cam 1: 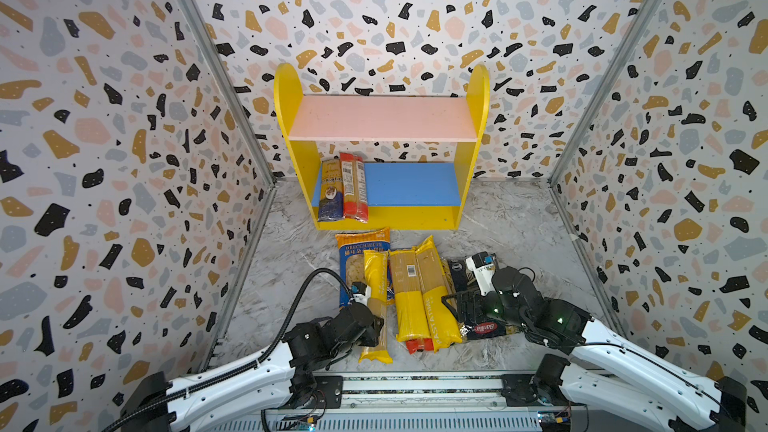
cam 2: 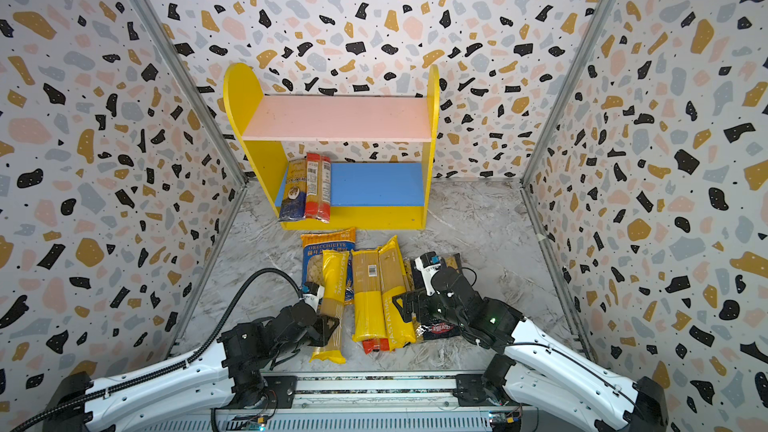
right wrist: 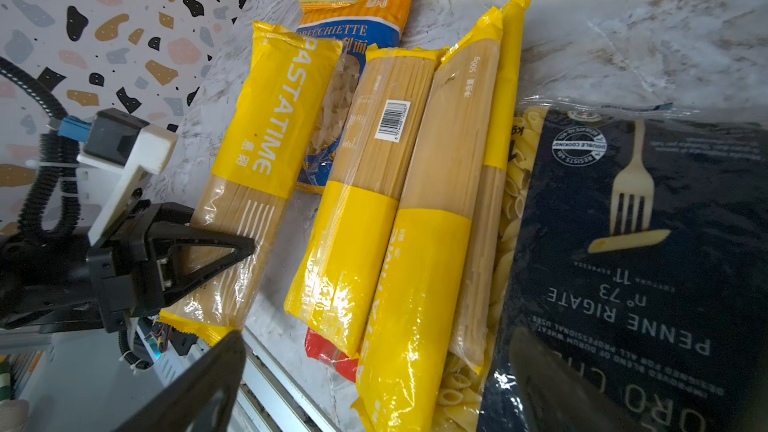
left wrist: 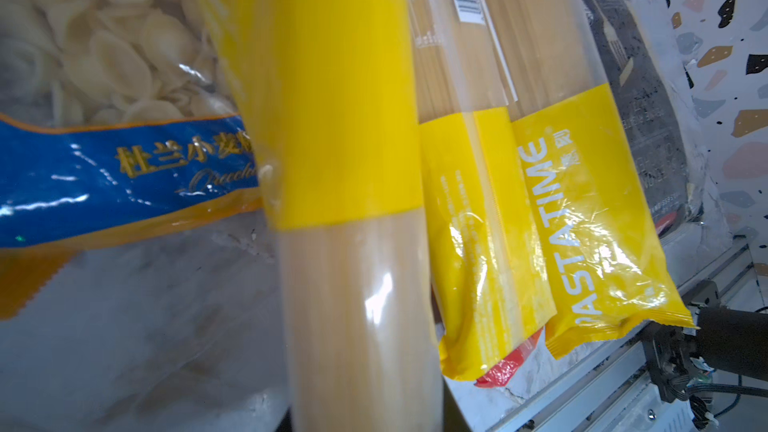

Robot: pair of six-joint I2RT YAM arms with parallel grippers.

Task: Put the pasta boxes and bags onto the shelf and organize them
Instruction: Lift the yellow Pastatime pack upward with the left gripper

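Observation:
The shelf stands at the back wall with a pink upper board and a blue lower board. A dark blue spaghetti pack and a red one lean on the lower board's left end. On the floor lie the Orecchiette bag, four yellow spaghetti packs and the navy Barilla bag. My left gripper is shut on the leftmost yellow pack at its clear lower half. The right gripper hangs open over the Barilla bag and the neighbouring yellow pack.
A red pack pokes out from under the two middle yellow packs. Patterned walls close in the left, right and back. A metal rail runs along the front edge. Bare marble floor lies right of the shelf.

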